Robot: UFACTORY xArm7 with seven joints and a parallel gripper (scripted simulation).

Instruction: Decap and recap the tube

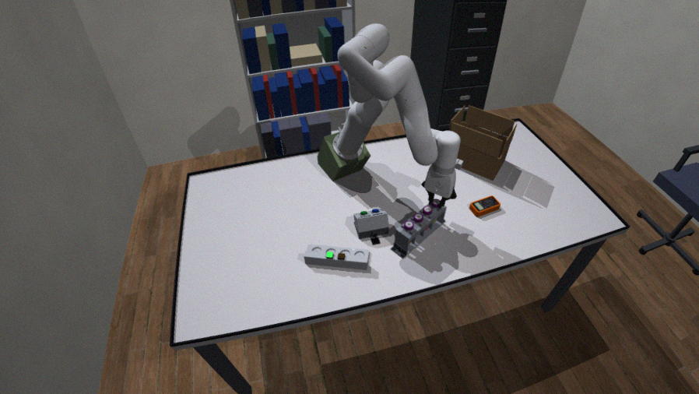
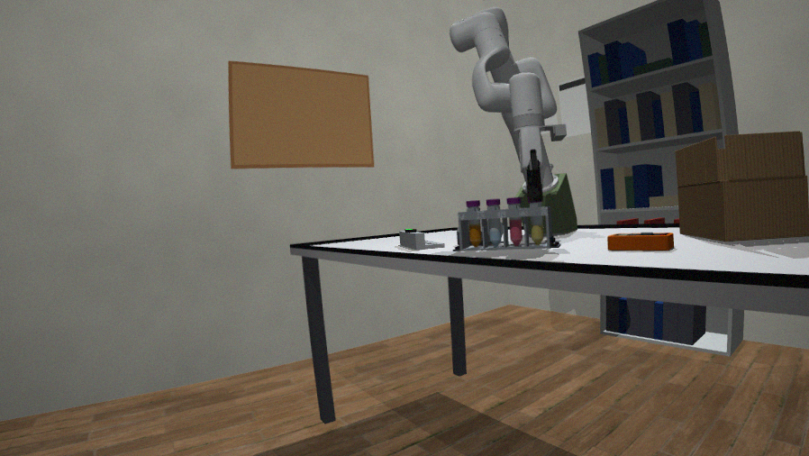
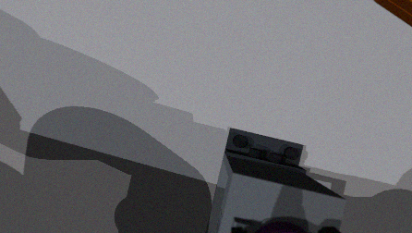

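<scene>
The decapping station [image 1: 419, 226] stands mid-table with its tubes in a row. Four purple caps [image 1: 417, 218] show on it. My gripper [image 1: 437, 199] is down over the end tube nearest the orange meter, tube 1, and is shut on its cap. In the exterior view the fingers [image 2: 532, 195] hide that cap above the yellow tube [image 2: 536, 232]. The wrist view shows the rack's end [image 3: 265, 149] and a sliver of purple cap [image 3: 282, 226] at the bottom edge. The cap tray [image 1: 336, 256] has empty nests and a lit green lamp [image 1: 329, 254].
The key housing [image 1: 370, 223] with the green key [image 1: 363, 213] and the blue key [image 1: 375, 210] stands left of the rack. An orange meter [image 1: 484, 205] lies to the right of the rack. An open cardboard box [image 1: 482, 141] stands behind.
</scene>
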